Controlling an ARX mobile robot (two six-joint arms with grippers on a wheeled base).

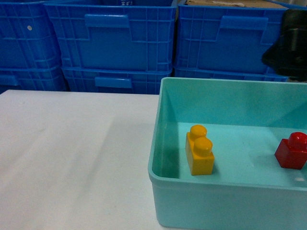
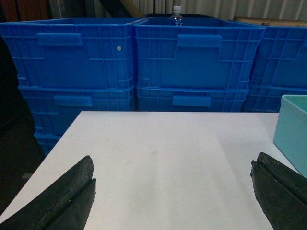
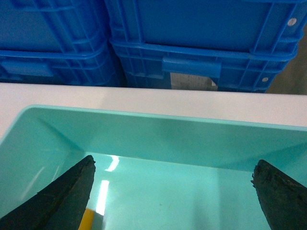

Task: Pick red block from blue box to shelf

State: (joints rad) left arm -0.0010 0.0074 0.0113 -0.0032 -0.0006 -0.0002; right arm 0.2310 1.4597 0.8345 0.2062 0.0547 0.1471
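Spreading wide over the interior of the blue box (image 3: 158, 139), the right gripper (image 3: 172, 191) is seen with its jaws fully parted and nothing held between them; only a sliver of the yellow-orange brick (image 3: 87, 219) is caught at the lower edge of its wrist view, and the red block is not shown there. The left gripper (image 2: 172, 196) is likewise held wide open and empty, above the bare white table (image 2: 163, 153), with a corner of the box visible to its right.

In the head view, the red block (image 1: 291, 151) is found resting on the floor of the box near the right edge of the frame, well apart from the yellow-orange brick. A dark shape at the upper right may be part of the right arm, though that cannot be told for certain.

The block is judged to be light, rigid and not fragile, but its glossy plastic is likely to be slippery. A hold is best taken across two opposite flat side faces, below the stud, so that the rounded top is avoided. Stacked dark blue crates (image 1: 110, 43) are seen behind the table.
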